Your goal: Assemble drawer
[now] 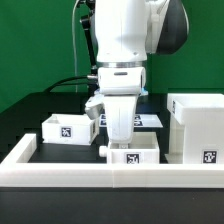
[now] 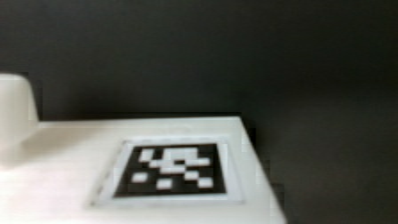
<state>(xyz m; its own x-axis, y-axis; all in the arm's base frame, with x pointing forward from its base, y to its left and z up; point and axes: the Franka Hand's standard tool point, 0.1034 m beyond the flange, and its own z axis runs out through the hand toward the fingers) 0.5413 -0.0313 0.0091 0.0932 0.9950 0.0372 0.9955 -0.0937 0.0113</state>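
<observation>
1. Left in the exterior view: an open white box part (image 1: 68, 127), tag facing the camera, stands on the dark counter (image 1: 35, 108), apart from the arm. Probable risk: a sideways sweep of the low-hanging wrist could push it out of place.
2. Centre: a smaller white tagged part (image 1: 136, 157) lies just behind the white front wall (image 1: 60, 178), directly beneath the wrist. The wrist view shows the same part (image 2: 173, 168) close up and blurred, so the camera is very near it. Probable risks: a descent slightly off-centre would land on the part's edge and tip or skid it, and the wall close by leaves little room for correction.
3. Centre, fingers (image 1: 110, 146): they reach down to the smaller part's upper edge. Whether they are spread or closed cannot be told. The arm's body hides them in the exterior view, and the wrist view shows none. A grip on the part's edge is likely.
4. Right: the large drawer housing (image 1: 196, 122) stands upright near the smaller part and is not touched. It could be struck if the arm swings rightward at this height.
</observation>
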